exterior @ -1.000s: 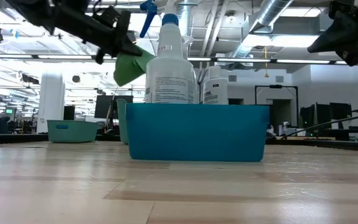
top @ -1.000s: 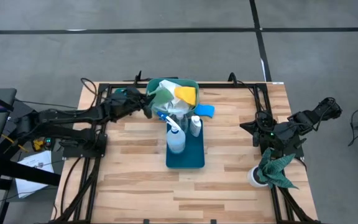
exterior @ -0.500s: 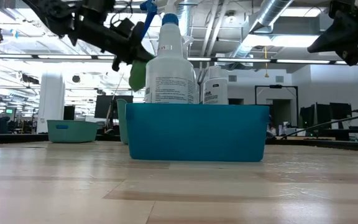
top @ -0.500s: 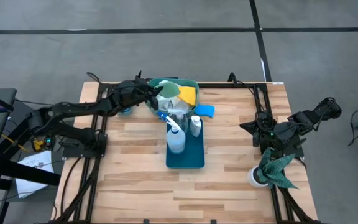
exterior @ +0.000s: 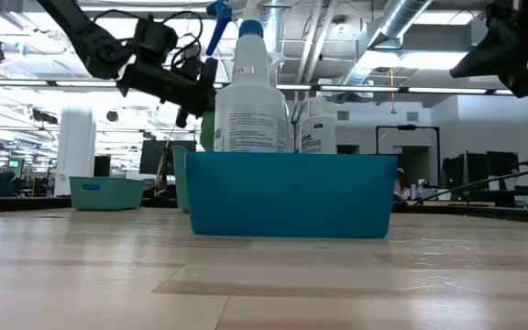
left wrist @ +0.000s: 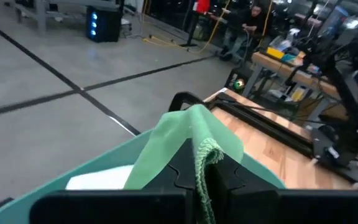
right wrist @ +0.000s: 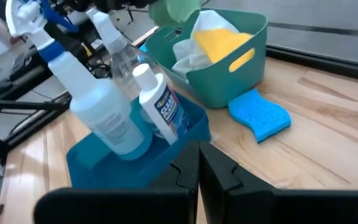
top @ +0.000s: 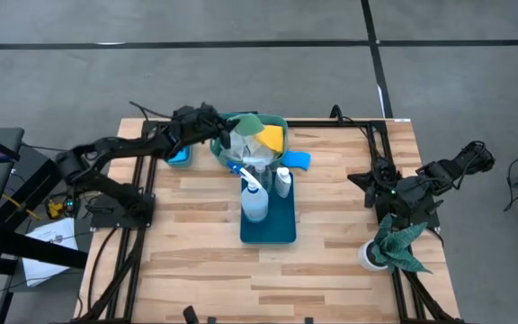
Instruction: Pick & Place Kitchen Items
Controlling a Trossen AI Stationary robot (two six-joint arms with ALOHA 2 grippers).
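1. One relation to watch: light-green cloth (top: 246,125) pinched in the fingers of the left gripper (top: 226,131), hanging straight over the open teal plastic bin (top: 277,120) at the far middle of the bench (top: 331,261).
2. Seen past the left wrist: cloth (left wrist: 191,140) draped over both dark fingers, pressed together on its folded edge, with the teal rim (left wrist: 73,186) directly beneath. Release point therefore downward, not sideways.
3. Already inside the bin: yellow cloth (top: 271,136) and a white cloth (right wrist: 188,46), so a soft landing likely.
4. Just beside the bin on the wood: blue wavy sponge (top: 297,159), lying apart from both arms, nearer the right one.
5. Standing in the blue rectangular tray (top: 280,229): clear spray bottle with blue trigger (top: 252,200) and a small white-capped bottle (top: 282,180).
6. Parked at the bench's right edge: right gripper (top: 387,196), fingers pressed together on nothing, well apart from the bin; dark green potted plant (top: 399,245) nearby.
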